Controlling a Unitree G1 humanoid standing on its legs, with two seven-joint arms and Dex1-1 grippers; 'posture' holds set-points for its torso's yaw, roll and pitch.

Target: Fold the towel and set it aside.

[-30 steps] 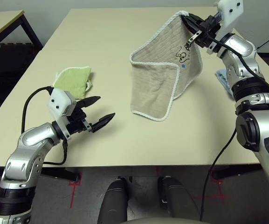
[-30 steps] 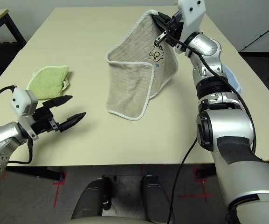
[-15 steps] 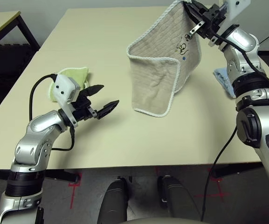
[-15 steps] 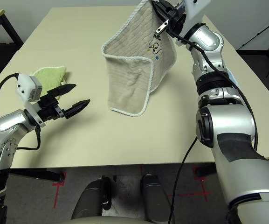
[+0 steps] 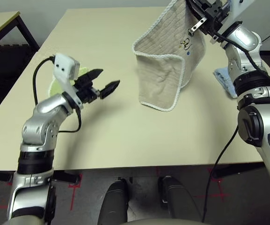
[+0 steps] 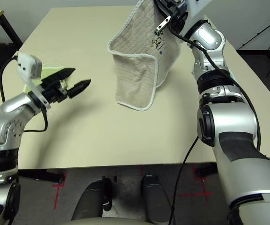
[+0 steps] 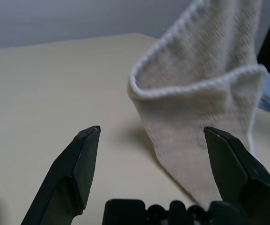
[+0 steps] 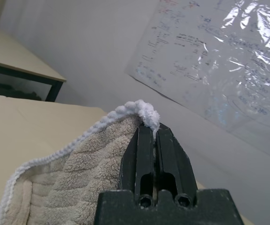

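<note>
Beige towel (image 5: 165, 65) pinched by right pincer (image 8: 152, 136) | left pincer (image 5: 105, 80) wide | green cloth (image 6: 50, 72) behind it | blue cloth (image 5: 222, 78) right

The towel (image 5: 165, 70) is showing as soft beige terry cloth, ribbed and nubbly, with a rough white corded edging that is bunching between the matt black plastic fingers of the right gripper (image 8: 153, 136). The left gripper (image 7: 153, 154) is showing the same dull black plastic, and under it the table (image 5: 125, 136) is looking smooth and matt, a pale laminate. Just behind that gripper a lime-green cloth (image 6: 50, 72) is looking fuzzy. The forearms are gleaming as brushed silver metal.
</note>
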